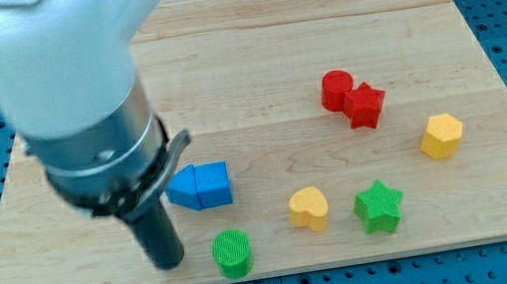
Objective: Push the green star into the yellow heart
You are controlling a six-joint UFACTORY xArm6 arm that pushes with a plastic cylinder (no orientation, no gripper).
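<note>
**A:** Where is my tip (168,264) right now?

**B:** Low on the view's left half of the desk (250,52), near the bottom edge. It stands just to the left of the green cylinder (233,252), close beside it, though I cannot tell whether they touch. Two blue blocks (200,186), a wedge-like piece and a cube side by side, lie just above and to the right of the tip.

**A:** And the end effector, apart or together?

**B:** It is a plain dark rod with nothing to open or close, and it holds nothing.

**A:** Where is the green star (379,206)?

**B:** Near the bottom edge, right of centre, well apart from the tip. The yellow heart (310,207) sits just to its left, at nearly the same height. A narrow strip of bare wood shows between them, so they are near but not touching.

**A:** What lies between the tip and the star?

**B:** The green cylinder first, then the yellow heart.

**A:** Anything else on the desk?

**B:** A red cylinder (335,88) and a red star (365,105) touch each other in the right half, above the green star. A yellow hexagon (441,135) stands farther right, alone.
</note>
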